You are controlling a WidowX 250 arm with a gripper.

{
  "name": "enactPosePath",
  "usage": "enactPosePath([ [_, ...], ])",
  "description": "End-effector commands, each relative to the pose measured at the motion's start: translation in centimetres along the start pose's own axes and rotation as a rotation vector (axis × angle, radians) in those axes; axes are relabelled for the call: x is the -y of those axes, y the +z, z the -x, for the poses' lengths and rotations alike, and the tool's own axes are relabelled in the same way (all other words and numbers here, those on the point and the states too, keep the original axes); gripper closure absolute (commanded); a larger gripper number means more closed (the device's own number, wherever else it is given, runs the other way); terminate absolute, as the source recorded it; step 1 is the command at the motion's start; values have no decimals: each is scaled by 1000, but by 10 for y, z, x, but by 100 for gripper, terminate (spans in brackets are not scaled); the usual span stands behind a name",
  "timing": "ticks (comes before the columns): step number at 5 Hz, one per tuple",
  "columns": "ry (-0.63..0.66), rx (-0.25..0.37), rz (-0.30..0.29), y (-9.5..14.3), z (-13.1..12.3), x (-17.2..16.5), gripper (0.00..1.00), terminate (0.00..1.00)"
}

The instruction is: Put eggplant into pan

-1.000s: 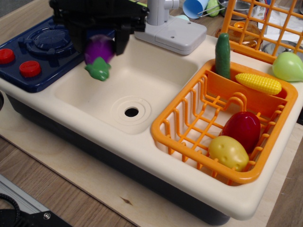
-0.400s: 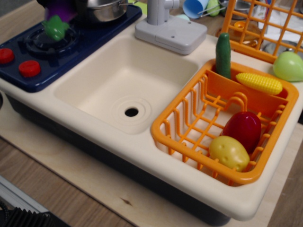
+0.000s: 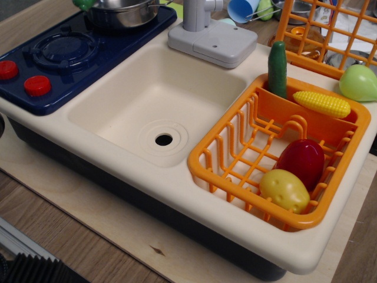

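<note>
Now only the eggplant (image 3: 83,3) cap shows beside the pan (image 3: 121,15); we cannot tell the fingers' state, so we centre over the pan before releasing.

Light was bright, even and soft, with only faint shadows inside the cream plastic sink basin (image 3: 156,100). Small glare spots sat on the dark red glossy toy vegetable (image 3: 302,161) and the shiny silver metal pan (image 3: 122,13). Focus was sharp throughout; no edge distortion showed.
</note>
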State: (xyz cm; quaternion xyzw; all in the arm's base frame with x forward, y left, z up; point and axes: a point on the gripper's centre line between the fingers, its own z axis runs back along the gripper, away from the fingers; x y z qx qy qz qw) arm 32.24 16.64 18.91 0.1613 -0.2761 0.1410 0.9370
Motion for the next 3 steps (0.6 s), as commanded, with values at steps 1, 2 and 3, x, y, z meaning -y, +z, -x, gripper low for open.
enactPosePath([
  [1, -59, 89, 64, -1, -23, -8, 0, 0],
  [2, -59, 89, 64, -1, -23, -8, 0, 0],
  [3, -59, 89, 64, -1, -23, -8, 0, 100],
])
